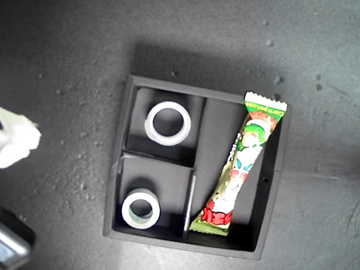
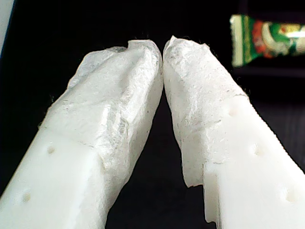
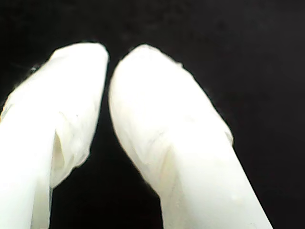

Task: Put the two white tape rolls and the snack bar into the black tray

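Note:
The black tray [image 1: 272, 184] lies mid-table in the exterior view. An all-white tape roll [image 1: 150, 121] rests flat in its upper small compartment. A second white tape roll [image 1: 126, 207] with a pale inner core sits in the lower small one. The snack bar [image 1: 240, 165], green and white with red lettering, lies slanted in the long compartment; one crimped end rests on the tray's far wall. My first gripper [image 2: 163, 45] is shut with nothing in it, and the snack bar's end [image 2: 267, 40] shows beyond it. Over plain black, my second gripper [image 3: 108, 57] is shut on nothing.
A white arm [image 1: 1, 137] with dark parts below it stands at the exterior view's left edge, apart from the tray. Which arm it is cannot be told. The dark grey tabletop [image 1: 342, 65] surrounds the tray on every side.

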